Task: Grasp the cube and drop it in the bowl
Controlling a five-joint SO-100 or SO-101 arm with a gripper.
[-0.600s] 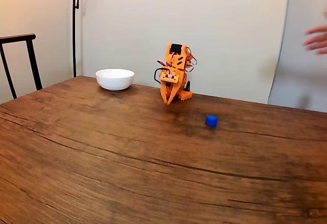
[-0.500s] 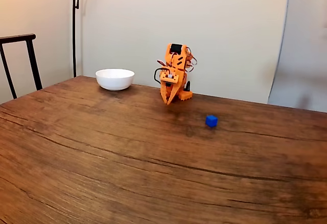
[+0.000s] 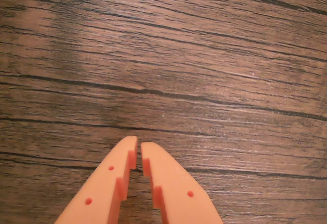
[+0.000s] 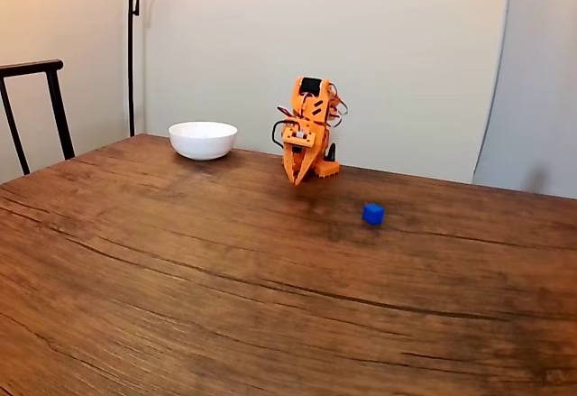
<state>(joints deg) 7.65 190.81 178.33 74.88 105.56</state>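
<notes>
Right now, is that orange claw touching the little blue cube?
Apart. The fixed view shows bare table between the gripper and the cube.

Jaws pointing down at bench (image 4: pixel 180 306), nothing held | cube (image 4: pixel 373 214) right of jaws, apart | bowl (image 4: pixel 203 140) left of jaws

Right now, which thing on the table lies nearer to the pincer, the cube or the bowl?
The blue cube, right of the shut pincer in the fixed view; the white bowl sits farther left.
</notes>
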